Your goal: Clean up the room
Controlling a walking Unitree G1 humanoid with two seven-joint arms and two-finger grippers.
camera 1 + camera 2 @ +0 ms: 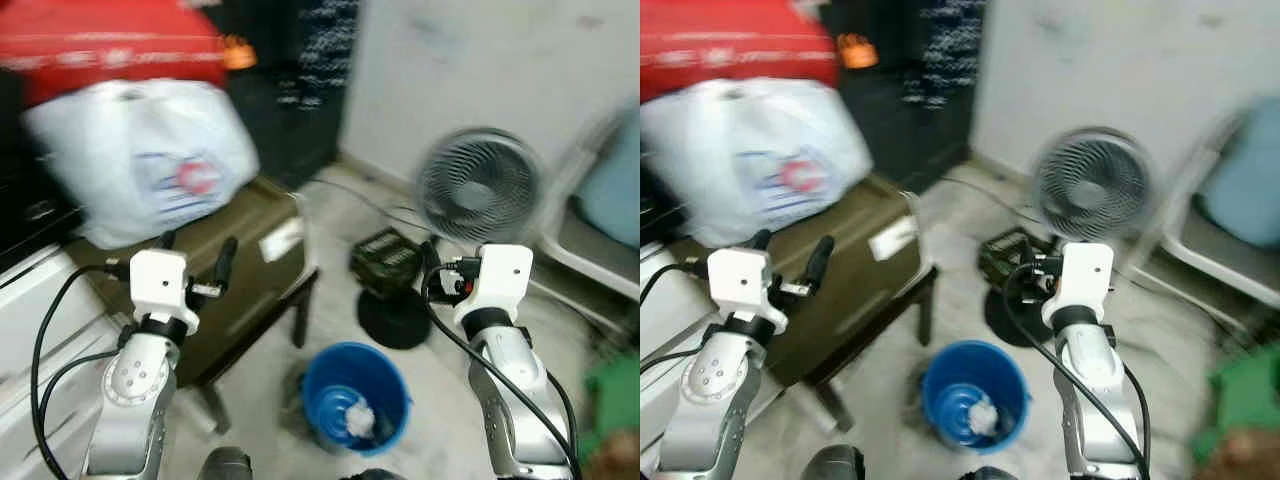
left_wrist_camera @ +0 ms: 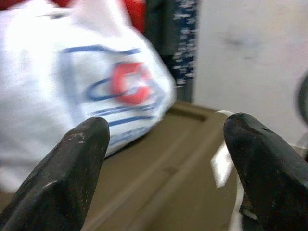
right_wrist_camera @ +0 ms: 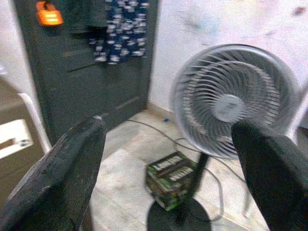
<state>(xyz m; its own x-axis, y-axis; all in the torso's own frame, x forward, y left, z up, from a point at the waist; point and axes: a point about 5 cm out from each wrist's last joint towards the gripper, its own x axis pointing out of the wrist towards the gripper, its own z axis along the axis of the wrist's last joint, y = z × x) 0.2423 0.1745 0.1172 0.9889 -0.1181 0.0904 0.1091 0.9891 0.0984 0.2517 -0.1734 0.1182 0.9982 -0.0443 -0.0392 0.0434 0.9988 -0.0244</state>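
Both hands, L (image 2: 163,163) & R (image 3: 168,173), raised, fingers apart, empty.

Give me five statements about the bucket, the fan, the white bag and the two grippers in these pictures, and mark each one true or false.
1. The blue bucket stands on the floor between the two arms. True.
2. The bucket is empty. False: something white and crumpled lies in it.
3. The white plastic bag rests on top of the olive-brown case. True.
4. The fan lies tipped over on the floor. False: it stands upright on its round black base, with a small dark box beside it.
5. The left gripper is shut on the bag. False: its fingers are apart and hold nothing, as are those of the right gripper, which points toward the fan.
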